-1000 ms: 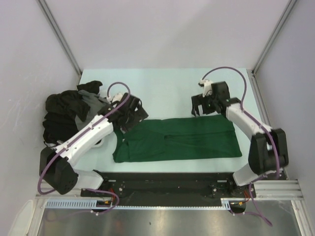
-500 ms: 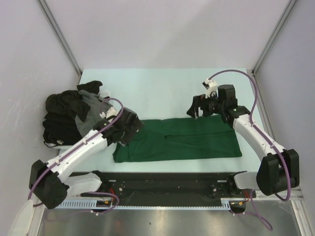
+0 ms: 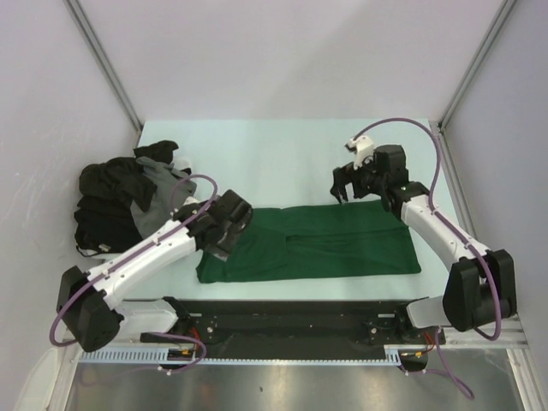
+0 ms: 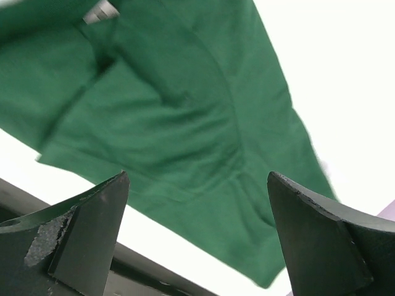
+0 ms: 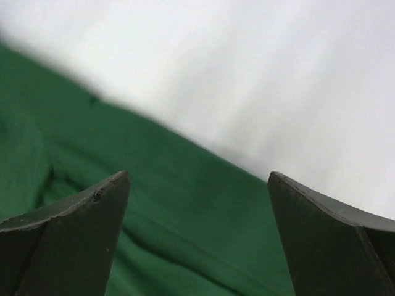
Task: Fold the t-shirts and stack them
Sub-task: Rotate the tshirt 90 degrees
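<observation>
Table (image 3: 282, 145): one green tee (image 3: 317, 244) (spread flat (image 3: 107, 205))

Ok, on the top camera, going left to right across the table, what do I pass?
First the pile of black and grey t-shirts → left gripper, open → right gripper, open. The green t-shirt stretches across the span of both grippers, so it has no single place in the order.

Nothing written can be read from here, no brand, number or sign: the small white tag (image 4: 105, 8) on the green t-shirt (image 4: 185, 123) shows only as a blurred pale scrap at the picture's edge, with no letters to make out.
</observation>
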Robot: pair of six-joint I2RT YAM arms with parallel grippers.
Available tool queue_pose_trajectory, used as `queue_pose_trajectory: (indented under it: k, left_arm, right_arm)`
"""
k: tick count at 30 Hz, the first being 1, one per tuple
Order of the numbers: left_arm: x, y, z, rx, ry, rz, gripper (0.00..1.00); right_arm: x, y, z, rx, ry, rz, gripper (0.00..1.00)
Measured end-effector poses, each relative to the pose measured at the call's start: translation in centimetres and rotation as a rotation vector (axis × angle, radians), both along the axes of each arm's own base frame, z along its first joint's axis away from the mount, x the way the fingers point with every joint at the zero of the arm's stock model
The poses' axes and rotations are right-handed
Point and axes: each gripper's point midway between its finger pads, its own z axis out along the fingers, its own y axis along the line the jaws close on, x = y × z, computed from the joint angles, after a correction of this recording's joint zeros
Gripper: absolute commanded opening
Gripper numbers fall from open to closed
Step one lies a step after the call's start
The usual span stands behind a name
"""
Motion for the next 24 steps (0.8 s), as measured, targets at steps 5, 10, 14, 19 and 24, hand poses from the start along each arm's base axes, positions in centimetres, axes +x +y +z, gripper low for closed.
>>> queue_pose_trajectory:
  k: [5, 10, 14, 19, 24]
  left_arm:
    - [0.7, -1.3, -1.2, -0.025, 0.053, 0.101, 1.00]
    - [0.7, -1.4, -4.6, 0.027, 0.149, 0.165, 0.99]
    - [1.1, -1.6, -6.5, 0.062, 0.208, 0.198, 0.99]
    - [1.8, -1.7, -8.5, 0.091, 0.251, 0.221, 0.99]
    - [2.1, -1.5, -10.1, 0.100, 0.265, 0.237, 0.99]
  right_arm:
    - [-0.2, 1.2, -1.1, -0.222, -0.025, 0.412, 1.00]
    - [0.3, 1.4, -3.1, -0.371, -0.027, 0.621, 1.00]
    - [-2.6, 1.1, -6.9, -0.434, 0.045, 0.726, 1.00]
    - [-4.7, 0.3, -10.5, -0.515, 0.102, 0.770, 1.00]
    - [-5.0, -1.0, -13.1, -0.592, 0.119, 0.739, 1.00]
